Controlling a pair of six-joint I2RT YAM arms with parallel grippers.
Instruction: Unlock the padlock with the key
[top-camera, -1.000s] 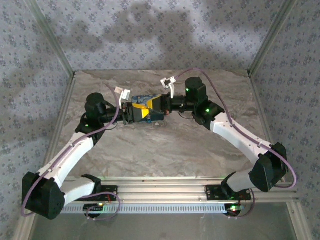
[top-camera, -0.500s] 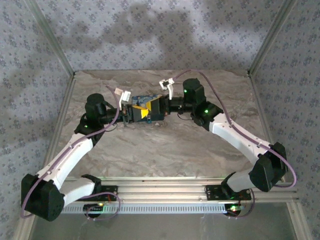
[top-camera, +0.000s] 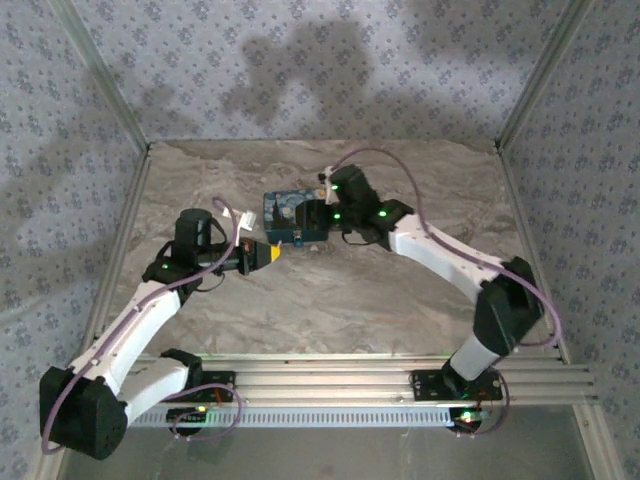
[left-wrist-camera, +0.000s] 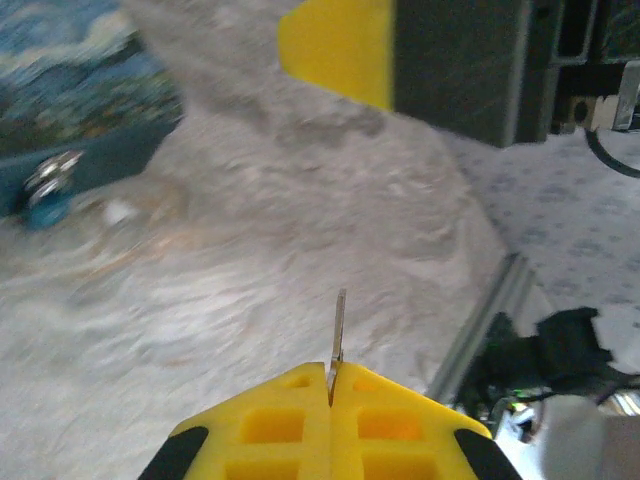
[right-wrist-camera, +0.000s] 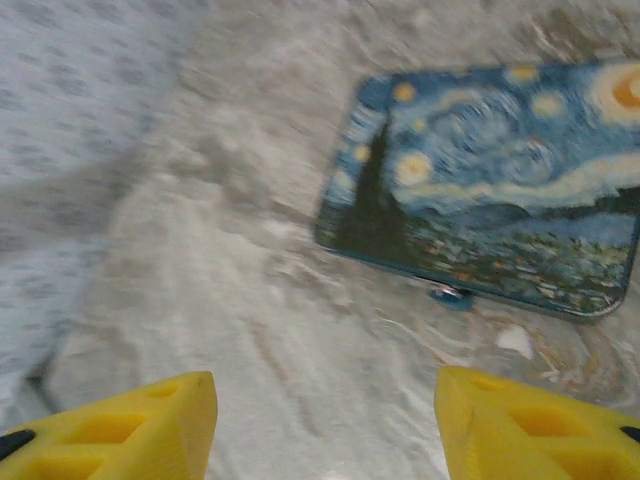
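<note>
Top view: the left gripper is just in front of the box, and the right gripper is at its right end.

Left wrist: the jaws are pressed together on the key, whose blade points straight ahead. The padlock touches the box's edge, but it is too blurred to tell its axis.

Right wrist: the jaws stand wide apart and hold nothing.

Overhead plus wrist close-ups (box shared)

Left hand clamped on key; right hand splayed wide.
</note>
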